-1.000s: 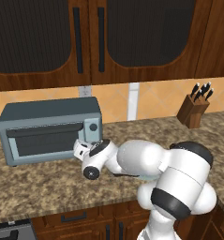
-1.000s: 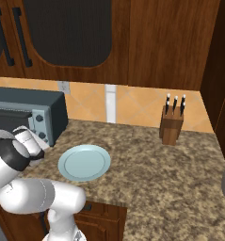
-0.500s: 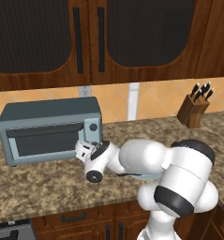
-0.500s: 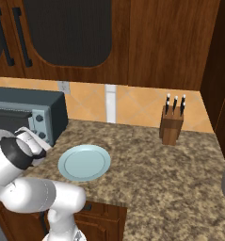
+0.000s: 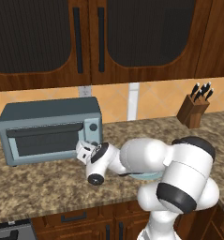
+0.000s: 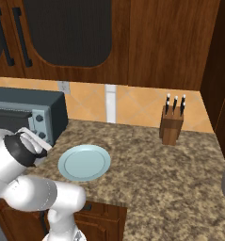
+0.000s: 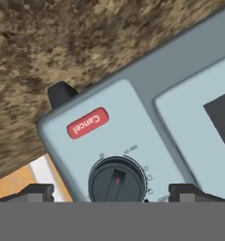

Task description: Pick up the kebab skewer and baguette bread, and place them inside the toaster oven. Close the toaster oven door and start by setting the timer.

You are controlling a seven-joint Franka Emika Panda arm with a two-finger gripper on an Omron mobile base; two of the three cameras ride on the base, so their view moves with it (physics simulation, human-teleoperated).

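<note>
Since the earlier frames the wrist has shifted only slightly, staying close to the toaster oven's control panel; the oven, the plate and the knife block have not shifted.

Toaster oven: stands at the rear of the surface against the tiled wall, at 9 o'clock in the left base view. Toaster oven door [image 5: 44,139] is shut, dark glass upright, bar handle along its top edge.

End effector [image 7: 111,193]: fingers spread wide, nothing between them. In the hand view one fingertip [image 7: 31,192] sits at 7 o'clock and the other at 5 o'clock, with the dark round knob [image 7: 116,180] of the control panel between them at 6 o'clock, apart from both. A red "Cancel" button [image 7: 87,122] lies on the panel beyond the knob.

Clearances: open granite lies in front of the oven down to the front edge. A pale plate [image 6: 84,162] rests bare just beside the forearm, near the front edge. A knife block [image 6: 171,124] stands well apart at the back wall. Dark wood cabinets [image 5: 85,40] hang above the oven.
</note>
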